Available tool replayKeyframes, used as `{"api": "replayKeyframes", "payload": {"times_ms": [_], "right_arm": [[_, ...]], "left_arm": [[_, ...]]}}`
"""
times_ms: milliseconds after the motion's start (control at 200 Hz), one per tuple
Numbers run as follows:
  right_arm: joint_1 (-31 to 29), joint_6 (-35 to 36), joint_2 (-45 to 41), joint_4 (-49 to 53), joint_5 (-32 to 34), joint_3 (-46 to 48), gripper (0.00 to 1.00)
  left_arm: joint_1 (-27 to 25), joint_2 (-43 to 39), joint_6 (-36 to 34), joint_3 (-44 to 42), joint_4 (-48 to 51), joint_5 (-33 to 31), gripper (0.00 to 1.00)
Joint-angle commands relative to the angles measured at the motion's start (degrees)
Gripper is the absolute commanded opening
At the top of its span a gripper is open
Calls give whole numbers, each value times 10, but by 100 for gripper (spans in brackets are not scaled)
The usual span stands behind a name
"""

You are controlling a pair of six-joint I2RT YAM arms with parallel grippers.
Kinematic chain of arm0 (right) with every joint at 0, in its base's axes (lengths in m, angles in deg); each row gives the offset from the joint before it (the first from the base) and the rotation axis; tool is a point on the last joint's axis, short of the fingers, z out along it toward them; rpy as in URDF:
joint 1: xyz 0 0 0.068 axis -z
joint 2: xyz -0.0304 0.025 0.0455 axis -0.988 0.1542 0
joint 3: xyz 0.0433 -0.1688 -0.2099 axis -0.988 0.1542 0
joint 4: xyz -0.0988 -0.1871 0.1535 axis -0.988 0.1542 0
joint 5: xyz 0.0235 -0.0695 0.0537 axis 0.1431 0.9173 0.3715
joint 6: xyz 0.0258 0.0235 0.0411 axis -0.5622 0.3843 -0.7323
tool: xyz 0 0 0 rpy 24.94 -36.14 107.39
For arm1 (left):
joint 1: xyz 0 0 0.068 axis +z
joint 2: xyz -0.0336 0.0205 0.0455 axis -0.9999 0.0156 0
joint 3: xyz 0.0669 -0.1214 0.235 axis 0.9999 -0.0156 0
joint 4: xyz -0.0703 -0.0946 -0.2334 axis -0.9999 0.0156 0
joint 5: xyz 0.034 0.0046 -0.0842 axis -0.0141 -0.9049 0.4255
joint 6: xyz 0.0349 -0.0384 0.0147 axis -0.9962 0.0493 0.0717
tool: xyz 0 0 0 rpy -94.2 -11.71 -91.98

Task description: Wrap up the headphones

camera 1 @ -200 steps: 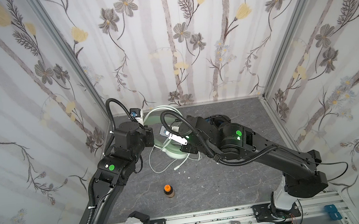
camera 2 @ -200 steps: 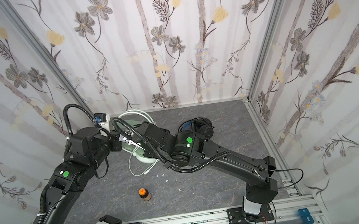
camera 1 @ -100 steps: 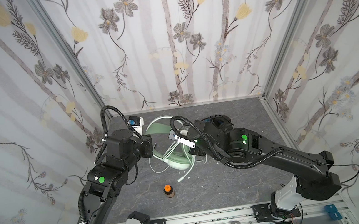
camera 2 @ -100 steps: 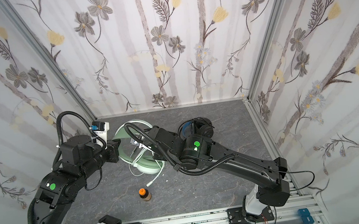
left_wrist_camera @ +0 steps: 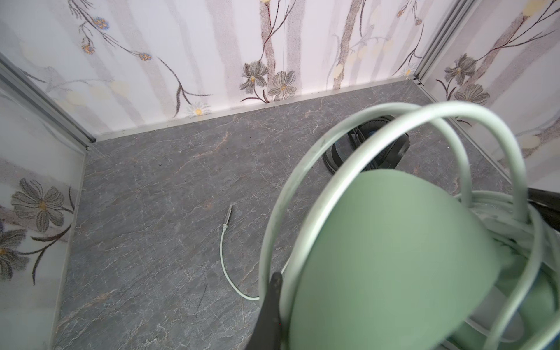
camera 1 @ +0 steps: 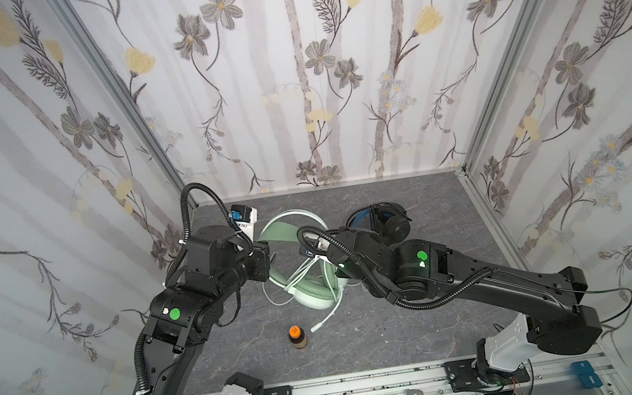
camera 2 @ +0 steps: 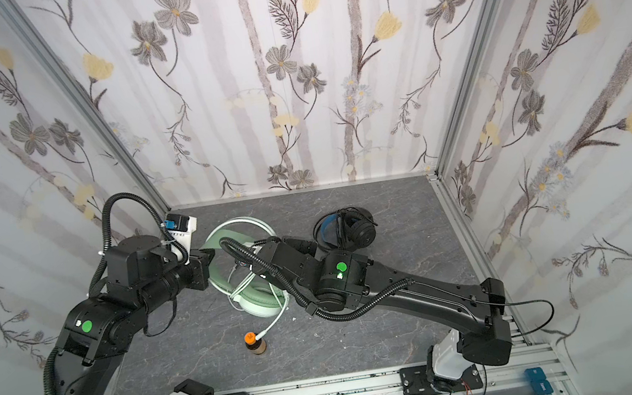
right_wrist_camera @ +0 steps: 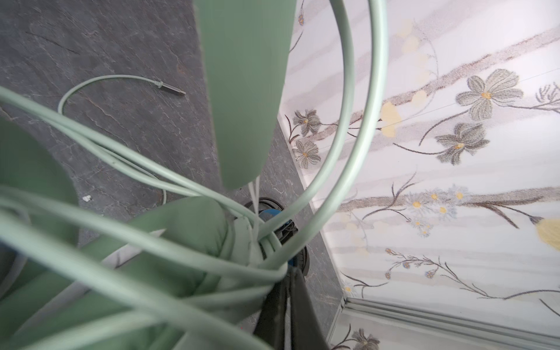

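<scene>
Both top views show the green headset (camera 1: 311,295) mid-table (camera 1: 410,340) between the arms, band toward the back wall and ear cups toward the front. Whether it rests on the table or hangs lifted, I cannot tell. The black headset (camera 1: 391,223) lies behind the right arm, apart from both grippers. The left gripper (camera 1: 266,256) is closed, and in the left wrist view its finger (left_wrist_camera: 271,303) presses the thin headband hoop (left_wrist_camera: 272,230), seemingly clamping it. The right gripper (right_wrist_camera: 288,303) has its fingers almost together where the cable (right_wrist_camera: 188,181) strands bunch by an ear cup, and seems to pinch one. I judge the headset light. Its hoops look stiff and springy, so they give the surest hold, while the cushions would squash and slip. The cable looks limp and smooth. Its loops hang slack across the cups, and its loose end (camera 1: 316,327) trails to the left, so turns may slide off unless kept taut. The one container, a small orange-capped bottle (camera 1: 297,337), stands upright near the headset's microphone; its contents cannot be made out.
</scene>
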Motion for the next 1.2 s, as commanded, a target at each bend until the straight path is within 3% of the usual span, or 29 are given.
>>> {"api": "replayKeyframes", "payload": {"times_ms": [0,275,704,974,1194], "right_arm": [[0,3,-10,-31,68,1,13],[17,-23,-57,-87,21,50,23],[120,-100,-183,-343,-182,230,30],[151,-120,-162,-439,-251,244,29],[164,-145,-133,-517,-303,256,27]], "left_arm": [[0,1,-10,9,-1,5,0],[0,2,1,26,-4,26,0],[1,7,53,65,-25,101,0],[2,-23,165,53,-66,152,0],[2,-27,193,98,-44,159,0]]}}
